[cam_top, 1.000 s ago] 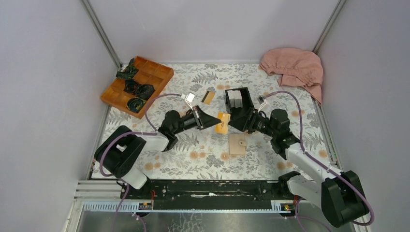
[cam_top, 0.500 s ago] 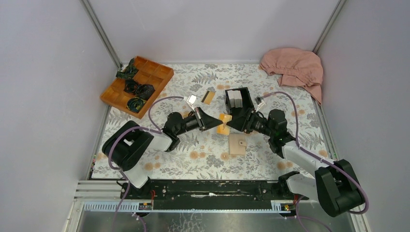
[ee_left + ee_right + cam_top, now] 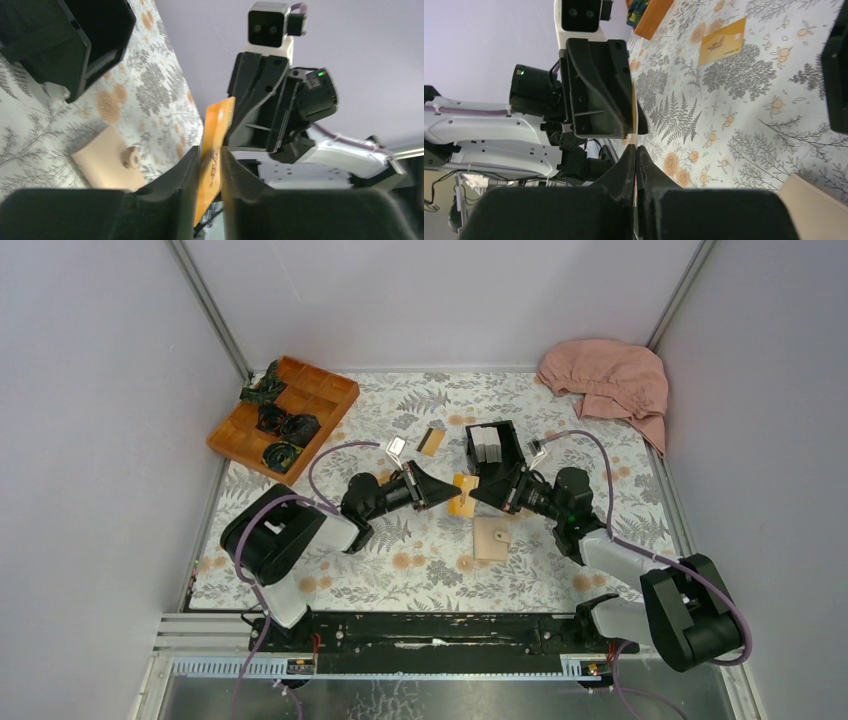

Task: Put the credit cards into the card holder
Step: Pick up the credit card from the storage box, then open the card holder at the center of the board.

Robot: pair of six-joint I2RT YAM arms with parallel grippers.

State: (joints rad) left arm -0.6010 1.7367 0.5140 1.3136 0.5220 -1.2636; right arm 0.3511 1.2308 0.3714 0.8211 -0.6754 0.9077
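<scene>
While left hand (image 3: 210, 165) lets go of credit card, right hand (image 3: 635, 155) pinches it, card holder (image 3: 102, 160) unmoved.

The top camera looks steeply down from behind both arm bases over the whole table (image 3: 420, 565). Each wrist camera sits close behind its own tool, looking along it. The left one faces the right gripper (image 3: 235, 130) and the right one faces the left gripper (image 3: 630, 127), with the credit card (image 3: 212, 155) between them in both views.
</scene>
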